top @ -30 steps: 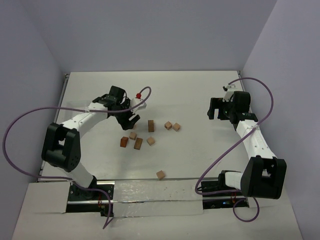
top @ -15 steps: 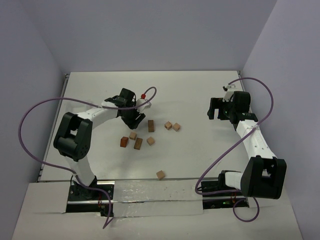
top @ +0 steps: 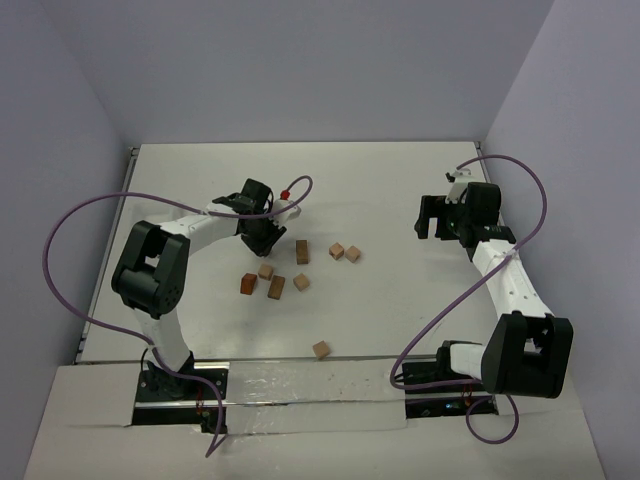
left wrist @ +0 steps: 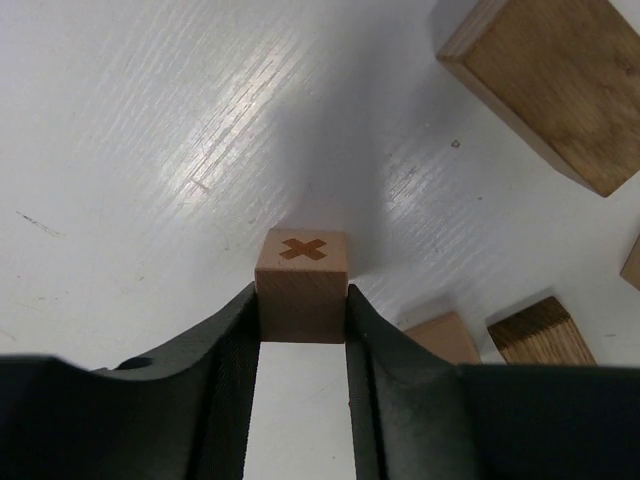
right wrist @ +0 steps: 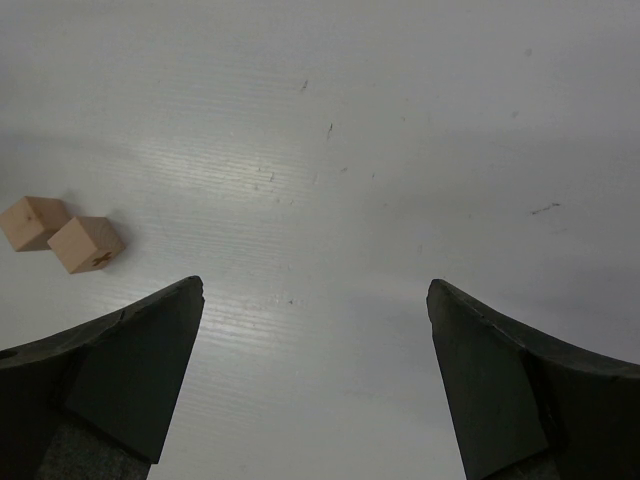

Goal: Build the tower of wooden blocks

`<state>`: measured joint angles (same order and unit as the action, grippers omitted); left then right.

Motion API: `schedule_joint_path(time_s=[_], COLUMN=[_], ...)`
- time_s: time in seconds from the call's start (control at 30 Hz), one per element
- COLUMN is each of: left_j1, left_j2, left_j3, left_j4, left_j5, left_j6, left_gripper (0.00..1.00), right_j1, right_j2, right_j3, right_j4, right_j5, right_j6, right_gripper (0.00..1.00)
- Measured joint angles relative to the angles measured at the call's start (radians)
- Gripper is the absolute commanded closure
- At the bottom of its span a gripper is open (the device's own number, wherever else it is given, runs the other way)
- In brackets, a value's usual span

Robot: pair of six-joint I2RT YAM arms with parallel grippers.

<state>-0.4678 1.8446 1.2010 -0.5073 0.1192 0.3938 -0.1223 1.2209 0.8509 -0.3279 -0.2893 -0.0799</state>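
Note:
My left gripper (left wrist: 301,300) is shut on a small tan wood block (left wrist: 301,285) with a dark cross on its top; both pads press its sides and it rests on the white table. From above, the left gripper (top: 268,238) hides that block. Loose wood blocks lie around it: a brown cuboid (top: 302,251), a pair of cubes (top: 345,252) and a small cluster (top: 270,282). My right gripper (top: 431,218) hangs open over bare table at the right, nothing between its fingers. The tower is out of view.
A single block (top: 321,349) lies near the front edge. In the left wrist view a large brown cuboid (left wrist: 560,90) sits ahead to the right. Two tan cubes (right wrist: 60,234) show at the left of the right wrist view. Purple cables loop from both arms.
The left arm lowered its gripper a little, and its jaws closed onto the crossed block. The right arm has not moved.

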Motion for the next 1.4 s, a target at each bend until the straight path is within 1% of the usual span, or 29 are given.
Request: schedule_joint_path(time_s=[0.03, 0.07, 0.13, 0.17, 0.33, 0.43, 0.53, 0.63, 0.8, 0.93, 1.1, 1.4], left_j1=[0.0, 0.0, 0.0, 0.0, -0.012, -0.039, -0.089, -0.132, -0.144, -0.147, -0.17, -0.266], left_j2=[0.0, 0.0, 0.0, 0.0, 0.0, 0.0, 0.0, -0.002, 0.003, 0.006, 0.006, 0.045], left_j3=[0.002, 0.007, 0.025, 0.036, 0.153, 0.253, 0.323, 0.342, 0.341, 0.333, 0.33, 0.329], left_j4=[-0.001, -0.005, -0.012, -0.013, -0.053, -0.077, -0.095, -0.128, -0.218, -0.244, -0.247, -0.247], left_j5=[0.0, 0.0, 0.0, 0.0, -0.034, -0.1, -0.235, -0.306, -0.29, -0.277, -0.273, -0.271], left_j6=[-0.001, -0.002, -0.008, -0.011, -0.116, -0.269, -0.434, -0.576, -0.754, -0.824, -0.87, -0.909], left_gripper=[0.82, 0.83, 0.98, 1.0, 1.0, 1.0, 1.0, 1.0, 1.0, 1.0, 1.0, 0.98], right_j1=[0.0, 0.0, 0.0, 0.0, 0.0, 0.0, 0.0, 0.0, 0.0, 0.0, 0.0, 0.0], right_j2=[0.0, 0.0, 0.0, 0.0, 0.0, 0.0, 0.0, 0.0, 0.0, 0.0, 0.0, 0.0], right_j3=[0.0, 0.0, 0.0, 0.0, 0.0, 0.0, 0.0, 0.0, 0.0, 0.0, 0.0, 0.0], right_j4=[0.0, 0.0, 0.0, 0.0, 0.0, 0.0, 0.0, 0.0, 0.0, 0.0, 0.0, 0.0], right_j5=[0.0, 0.0, 0.0, 0.0, 0.0, 0.0, 0.0, 0.0, 0.0, 0.0, 0.0, 0.0], right_j6=[0.0, 0.0, 0.0, 0.0, 0.0, 0.0, 0.0, 0.0, 0.0, 0.0, 0.0, 0.0], right_gripper=[0.0, 0.0, 0.0, 0.0, 0.0, 0.0, 0.0, 0.0, 0.0, 0.0, 0.0, 0.0])
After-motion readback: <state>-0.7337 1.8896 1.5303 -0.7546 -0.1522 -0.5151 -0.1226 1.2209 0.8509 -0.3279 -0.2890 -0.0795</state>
